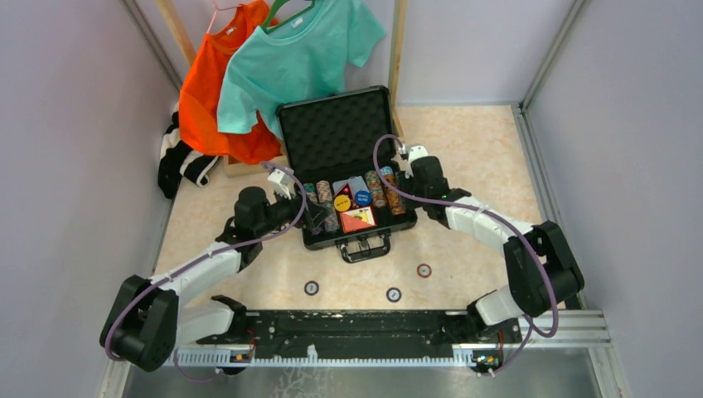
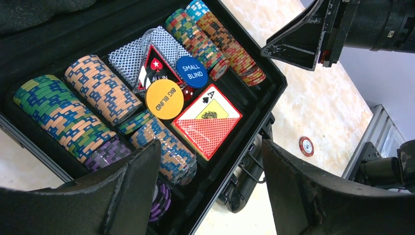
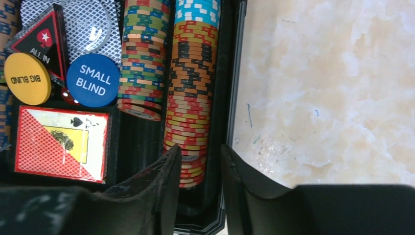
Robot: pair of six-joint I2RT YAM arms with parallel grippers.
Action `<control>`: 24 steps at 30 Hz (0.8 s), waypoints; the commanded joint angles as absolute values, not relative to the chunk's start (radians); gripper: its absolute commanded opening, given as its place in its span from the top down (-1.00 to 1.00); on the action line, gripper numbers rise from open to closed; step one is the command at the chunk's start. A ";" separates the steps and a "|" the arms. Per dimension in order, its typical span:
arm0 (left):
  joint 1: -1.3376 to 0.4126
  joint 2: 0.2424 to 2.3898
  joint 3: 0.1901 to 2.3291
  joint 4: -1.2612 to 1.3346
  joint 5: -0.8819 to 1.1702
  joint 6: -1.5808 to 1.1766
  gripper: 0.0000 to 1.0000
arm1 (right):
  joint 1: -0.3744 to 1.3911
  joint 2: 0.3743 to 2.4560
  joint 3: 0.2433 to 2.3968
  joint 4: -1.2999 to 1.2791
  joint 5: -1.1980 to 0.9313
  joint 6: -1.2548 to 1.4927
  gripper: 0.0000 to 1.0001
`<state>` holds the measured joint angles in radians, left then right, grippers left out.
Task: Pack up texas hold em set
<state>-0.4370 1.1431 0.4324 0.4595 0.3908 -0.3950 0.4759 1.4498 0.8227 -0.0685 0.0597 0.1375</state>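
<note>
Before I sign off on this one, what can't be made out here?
Red dice: left wrist view, mostly under the round buttons; count unclear.
Purple chips: left wrist view, partly behind a finger of the left gripper.
Loose chips on the table: top view, too small to read.

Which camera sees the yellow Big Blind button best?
The left wrist view: the yellow button sits whole near the middle, and its words are readable. The right wrist view shows it too, but pushed against the far left edge. The top view shows only a tiny yellow dot.
</note>
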 commanded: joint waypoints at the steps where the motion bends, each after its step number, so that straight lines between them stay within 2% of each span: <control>1: -0.443 1.118 0.424 0.457 0.365 -0.397 -0.61 | 0.482 1.414 0.852 -0.048 0.115 0.136 0.23; 7: -0.442 1.114 0.424 0.449 0.351 -0.394 -0.61 | 0.473 1.479 0.910 -0.054 0.136 0.119 0.21; 10: -0.443 1.116 0.424 0.445 0.344 -0.390 -0.62 | 0.468 1.518 0.919 -0.033 0.137 0.120 0.38; 16: -0.443 1.121 0.425 0.445 0.345 -0.389 -0.62 | 0.462 1.581 0.917 -0.009 0.147 0.128 0.46; 24: -0.442 1.132 0.426 0.455 0.361 -0.393 -0.62 | 0.461 1.555 0.902 -0.012 0.152 0.120 0.70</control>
